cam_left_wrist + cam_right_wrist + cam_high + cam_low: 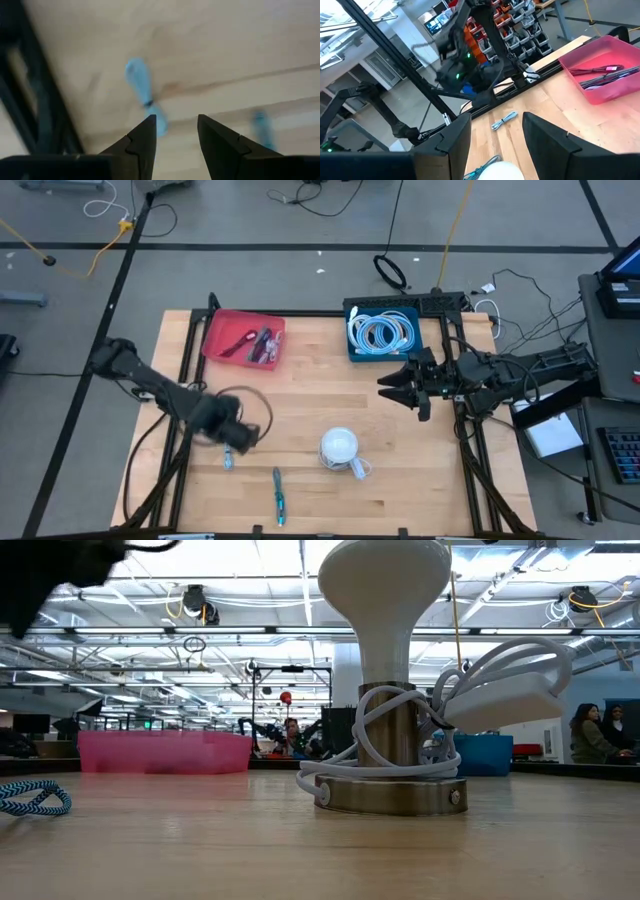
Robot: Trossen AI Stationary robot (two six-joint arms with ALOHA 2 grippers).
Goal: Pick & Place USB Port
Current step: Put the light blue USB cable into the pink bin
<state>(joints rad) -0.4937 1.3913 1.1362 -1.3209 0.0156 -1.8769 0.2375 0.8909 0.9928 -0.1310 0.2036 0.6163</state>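
A small light-blue bundled USB cable (228, 461) lies flat on the wooden table near its left front; it also shows in the left wrist view (142, 87) and the right wrist view (504, 120). My left gripper (240, 440) (177, 117) hangs open just above and beside it, touching nothing. A second, teal braided cable (279, 496) (30, 798) lies nearer the front edge. My right gripper (386, 387) (496, 116) is open over the table's right half, away from both cables.
A white bulb-shaped stand on a metal base, wrapped in white cord (341, 450) (392, 740), sits at centre front. A red bin (245, 338) with cables and a blue bin (383, 330) with coiled white cables stand at the far edge. People sit beyond the table (592, 732).
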